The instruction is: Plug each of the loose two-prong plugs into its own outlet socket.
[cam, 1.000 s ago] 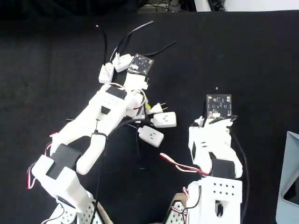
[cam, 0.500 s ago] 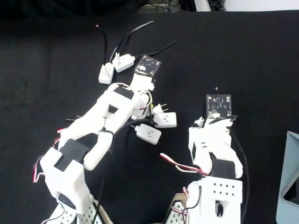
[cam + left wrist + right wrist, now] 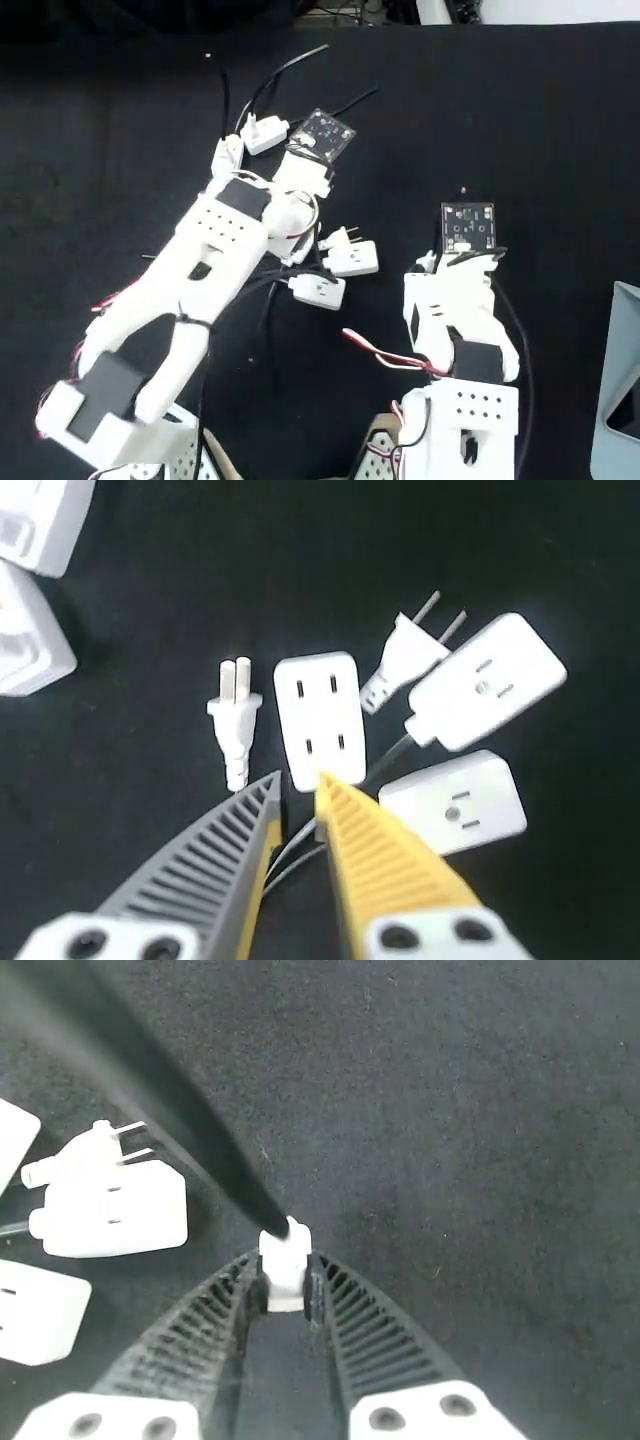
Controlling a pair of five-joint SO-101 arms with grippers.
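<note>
Picking up the loose plug [image 3: 236, 723], which lies just beside the four-slot block [image 3: 318, 718], looks to me like the step in hand. To do it well, the left pincer [image 3: 298, 788] should spread wider than the plug's body and settle square over the body, not the prongs. It should close only once the block and the thin cords under it are out of the bite. The sockets lie unfastened on the table [image 3: 560, 120] and will probably slide when pushed. So the prongs should line up with the slots first, and the other arm could brace the socket from behind.

The left pincer's jaws stand a narrow slit apart and grip nothing that I can make out. Cords pass beneath the gap, and the tips hover just short of the block's edge. In the high view the left arm [image 3: 200, 270] stretches toward 1 o'clock. One socket [image 3: 352, 258] and a second socket [image 3: 318, 290] lie near it at about 4 o'clock from its wrist. A spare plug [image 3: 335, 238] touches the first socket at its 11 o'clock corner.

The right pincer [image 3: 285, 1288] is clamped on a small white plug [image 3: 285, 1252], and a black cord [image 3: 190, 1130] leads away from that plug. The right arm [image 3: 455, 310] sits at 3 o'clock from the two sockets, near them but apart.
</note>
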